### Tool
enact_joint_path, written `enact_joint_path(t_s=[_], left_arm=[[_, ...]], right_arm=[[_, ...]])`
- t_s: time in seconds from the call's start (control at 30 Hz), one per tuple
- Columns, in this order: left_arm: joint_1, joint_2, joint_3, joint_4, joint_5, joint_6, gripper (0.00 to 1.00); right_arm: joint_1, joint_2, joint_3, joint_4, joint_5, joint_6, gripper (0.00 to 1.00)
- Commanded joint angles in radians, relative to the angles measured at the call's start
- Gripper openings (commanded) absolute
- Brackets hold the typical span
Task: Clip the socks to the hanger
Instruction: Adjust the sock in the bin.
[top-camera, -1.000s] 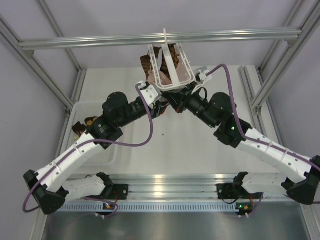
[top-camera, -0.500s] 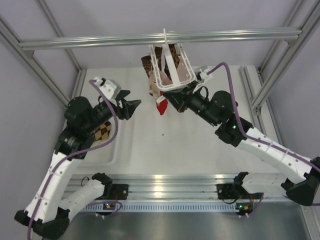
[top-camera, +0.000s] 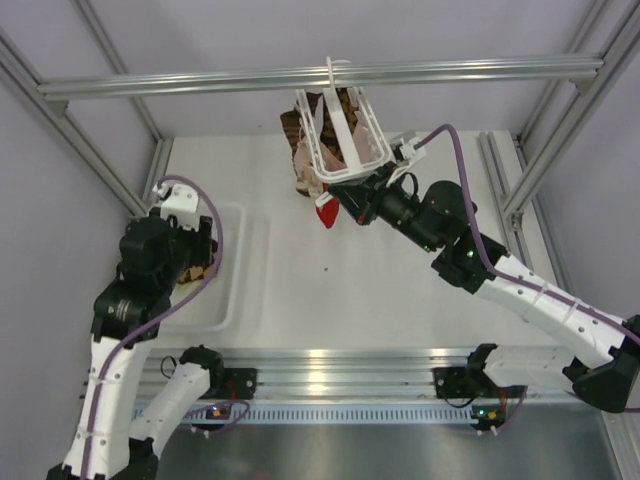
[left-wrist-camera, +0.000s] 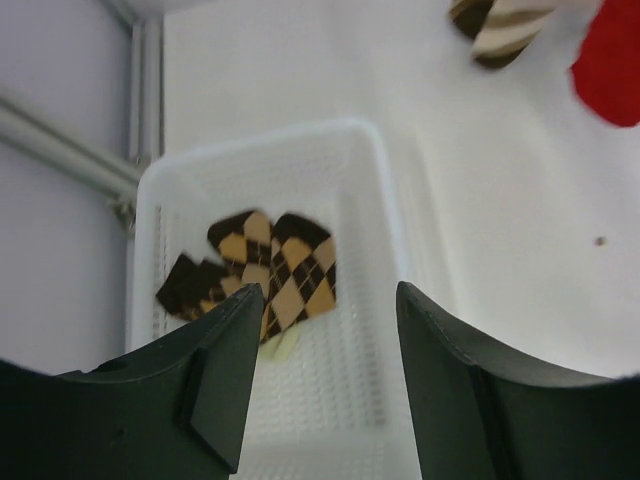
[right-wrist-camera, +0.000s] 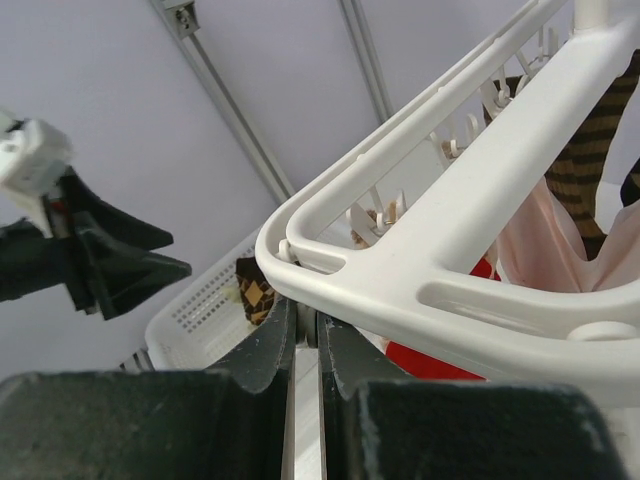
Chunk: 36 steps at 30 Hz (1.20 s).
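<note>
Hovering over the basket (left-wrist-camera: 270, 135), the left gripper (left-wrist-camera: 325, 300) has its fingers spread with nothing between them. The checked sock (left-wrist-camera: 285, 275) lies bunched in the basket straight below, offset toward the left finger. Its long axis runs roughly across the gap. The left arm is nearer, so it is the likely picker. The right gripper (right-wrist-camera: 305, 330) pinches the hanger (right-wrist-camera: 430, 250) rim, which is plain in the right wrist view. The top view hides most of the sock behind the left arm.

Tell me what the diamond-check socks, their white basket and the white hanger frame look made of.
Brown-and-tan diamond-check socks: soft knit fabric, matte; they lie crumpled.
White perforated basket: likely moulded plastic; rows of small holes, rounded rim.
White open-frame hanger: rigid plastic, smooth with slight sheen, moulded ribs and clips.
</note>
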Motion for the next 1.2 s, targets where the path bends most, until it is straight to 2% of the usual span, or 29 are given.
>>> enact_joint_path(t_s=[0.0, 0.1, 0.2, 0.23, 0.3, 0.47, 0.7, 0.83, 0.97, 1.17], left_arm=[[0.025, 0.123, -0.021, -0.121, -0.237, -0.052, 0.61], [0.072, 0.226, -0.014, -0.110, -0.215, -0.086, 0.61], [0.196, 0.320, -0.003, -0.072, -0.077, -0.097, 0.60], [0.294, 0.373, -0.001, -0.061, 0.013, -0.095, 0.59], [0.371, 0.430, -0.004, -0.023, 0.104, -0.086, 0.55], [0.419, 0.619, -0.003, 0.026, 0.313, 0.045, 0.53], [0.431, 0.733, 0.029, 0.143, 0.240, 0.099, 0.54], [0.431, 0.797, 0.080, 0.128, 0.126, 0.003, 0.49], [0.431, 0.819, 0.058, 0.151, 0.047, -0.120, 0.46], [0.436, 0.794, 0.003, 0.304, -0.050, -0.226, 0.43]], right_arm=[[-0.017, -0.011, 0.030, 0.003, 0.005, -0.014, 0.00], [-0.015, -0.008, 0.035, 0.002, 0.003, -0.022, 0.00], [-0.017, -0.006, 0.037, -0.003, 0.003, -0.031, 0.00], [-0.015, -0.006, 0.037, -0.005, 0.005, -0.037, 0.00], [-0.017, -0.009, 0.034, -0.011, 0.006, -0.050, 0.00], [-0.018, -0.015, 0.023, -0.012, 0.008, -0.059, 0.00], [-0.015, -0.005, 0.003, -0.015, 0.003, -0.050, 0.00], [-0.015, 0.014, 0.004, -0.020, 0.020, -0.048, 0.00], [-0.020, 0.026, 0.004, -0.006, 0.034, -0.066, 0.00], [-0.037, 0.060, 0.049, -0.003, 0.008, -0.099, 0.00]])
